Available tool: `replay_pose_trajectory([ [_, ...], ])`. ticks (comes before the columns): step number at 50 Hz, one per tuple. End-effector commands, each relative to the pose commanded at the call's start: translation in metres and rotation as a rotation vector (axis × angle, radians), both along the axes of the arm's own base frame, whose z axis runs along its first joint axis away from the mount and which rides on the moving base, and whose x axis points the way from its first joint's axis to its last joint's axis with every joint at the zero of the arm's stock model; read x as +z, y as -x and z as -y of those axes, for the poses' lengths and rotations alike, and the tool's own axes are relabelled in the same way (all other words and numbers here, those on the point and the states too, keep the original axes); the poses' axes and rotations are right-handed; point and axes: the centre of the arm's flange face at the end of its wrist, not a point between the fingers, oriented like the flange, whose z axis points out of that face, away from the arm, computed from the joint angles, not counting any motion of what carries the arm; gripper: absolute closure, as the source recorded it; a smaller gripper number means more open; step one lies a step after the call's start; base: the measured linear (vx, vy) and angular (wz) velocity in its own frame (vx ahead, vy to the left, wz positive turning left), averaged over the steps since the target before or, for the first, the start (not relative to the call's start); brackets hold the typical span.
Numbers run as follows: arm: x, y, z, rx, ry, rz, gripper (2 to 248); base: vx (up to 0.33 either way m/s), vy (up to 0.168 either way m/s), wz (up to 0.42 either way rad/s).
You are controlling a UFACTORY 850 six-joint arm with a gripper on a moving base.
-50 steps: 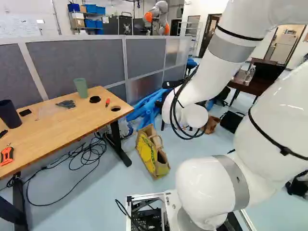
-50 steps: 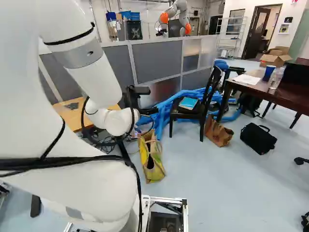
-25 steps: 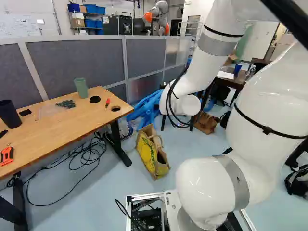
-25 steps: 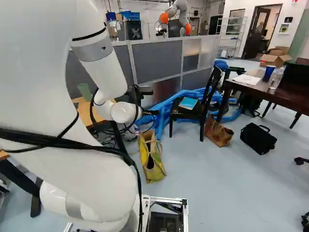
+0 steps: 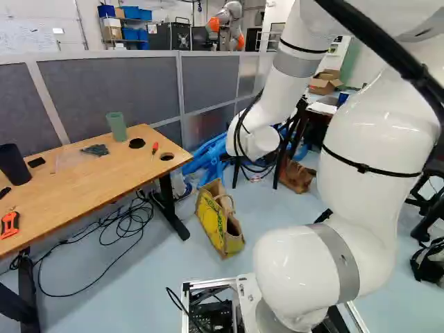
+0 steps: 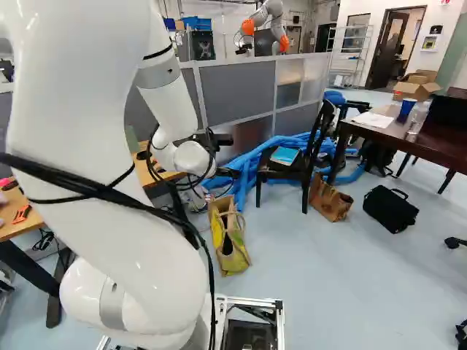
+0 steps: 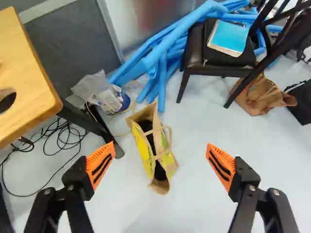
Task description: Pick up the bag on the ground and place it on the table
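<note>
- We see a bright room in all three views, with light spread fairly evenly over the pale floor (image 5: 173,291).
- In the left base view we find a soft, darker patch of shade beneath the wooden table (image 5: 76,180), lower left.
- We notice small white glints on the glossy arm (image 5: 371,152), whose palest parts lose surface detail.
- At the upper left of that view, the writing on the whiteboard (image 5: 28,31) blurs beyond our reading.
- In the wrist view we get a hazy sheen on the metallic panel (image 7: 146,29), top centre, and a faint, soft-edged shadow at bottom centre.
</note>
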Motion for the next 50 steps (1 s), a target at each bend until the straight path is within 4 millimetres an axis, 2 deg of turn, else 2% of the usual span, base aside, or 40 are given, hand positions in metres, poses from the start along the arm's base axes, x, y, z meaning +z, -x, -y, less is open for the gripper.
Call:
replay_pose_trajectory([
  [33,-0.053,-0.052,-0.01,-0.017,-0.021,-0.353,3,0.0,0.0,0.0],
  [50,-0.078,-0.086,-0.019,-0.005,-0.02,-0.393,3,0.0,0.0,0.0],
])
